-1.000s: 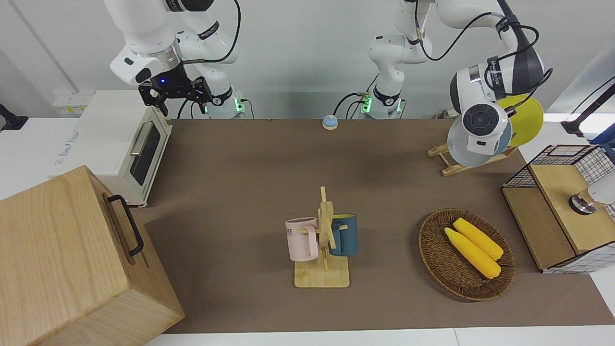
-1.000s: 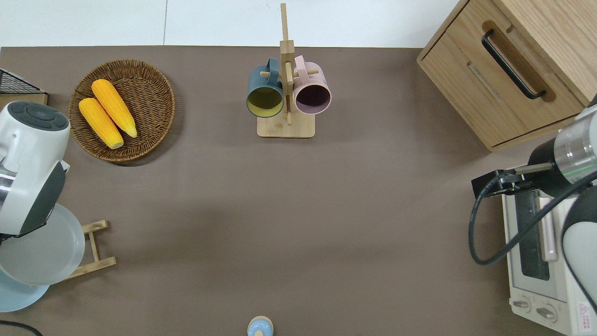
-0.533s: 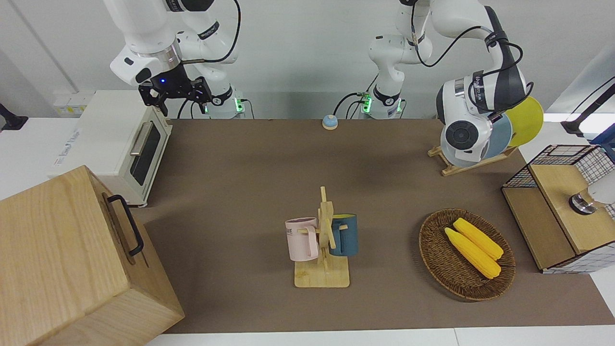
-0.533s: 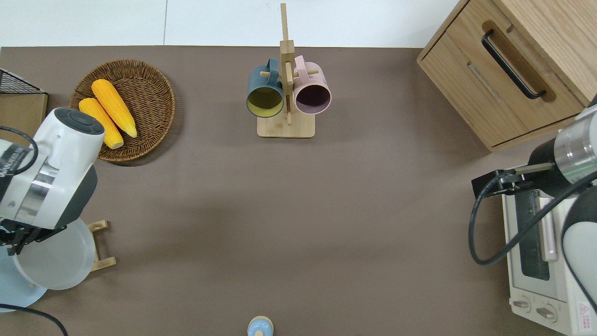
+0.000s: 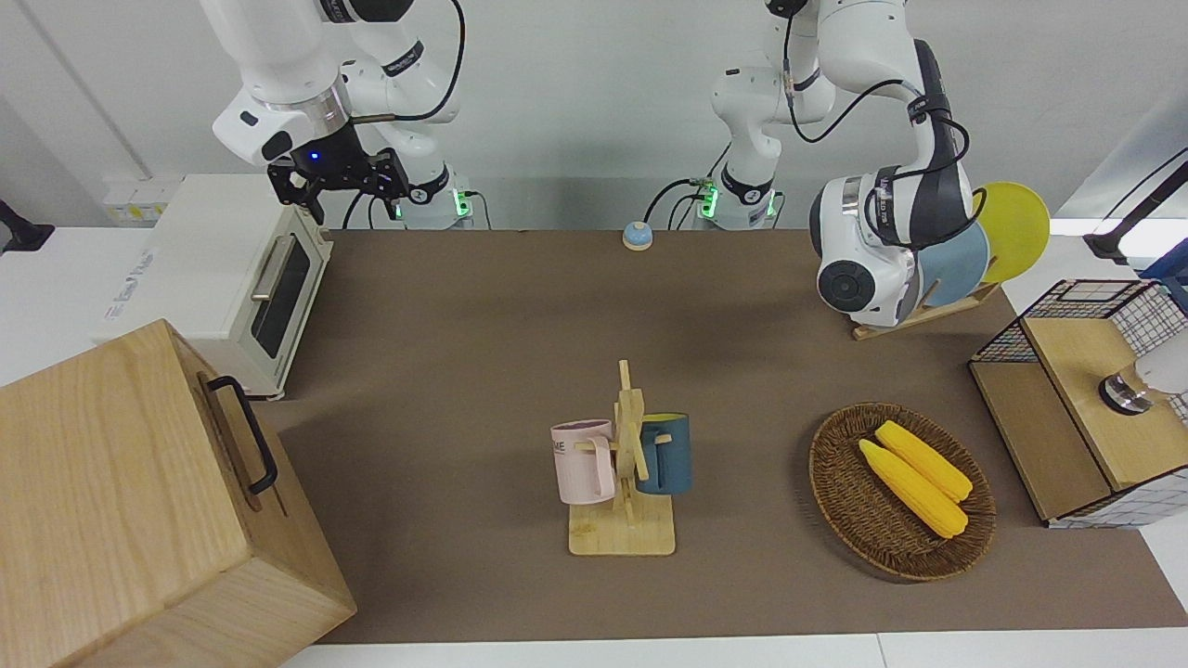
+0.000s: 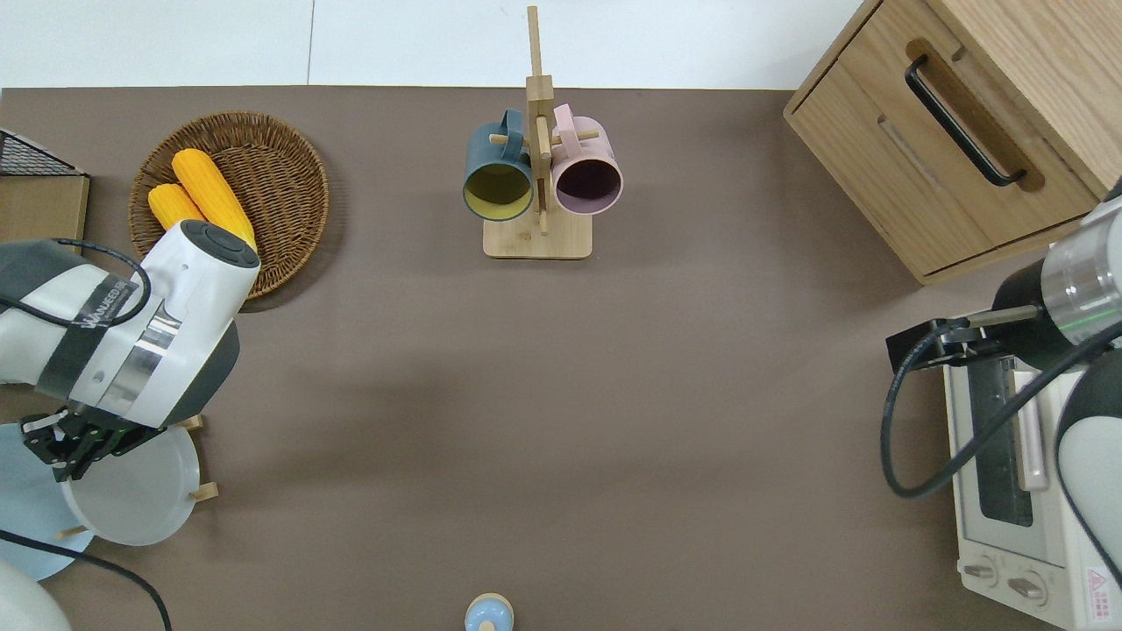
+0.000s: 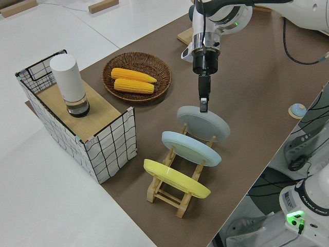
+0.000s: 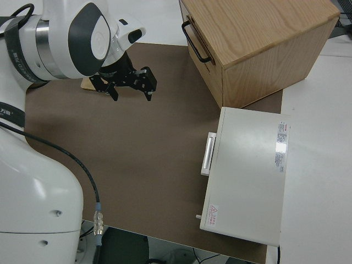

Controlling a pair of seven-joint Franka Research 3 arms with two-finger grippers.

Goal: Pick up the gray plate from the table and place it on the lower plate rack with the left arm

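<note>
- Left gripper [image 7: 204,104]: clamped on gray plate's [image 7: 203,123] top rim.
- Gray plate: tilted in lower plate rack's [image 7: 175,194] end slot, beside light-blue plate [image 7: 191,148].
- Right arm: parked, fingers spread.

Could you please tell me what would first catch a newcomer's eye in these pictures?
Most striking is the left gripper shut on the rim of the gray plate, which stands tilted in the wooden plate rack at the left arm's end of the table, beside a light-blue plate and a yellow plate. Next come the two yellow corn cobs in a wicker basket, farther from the robots than the rack.
</note>
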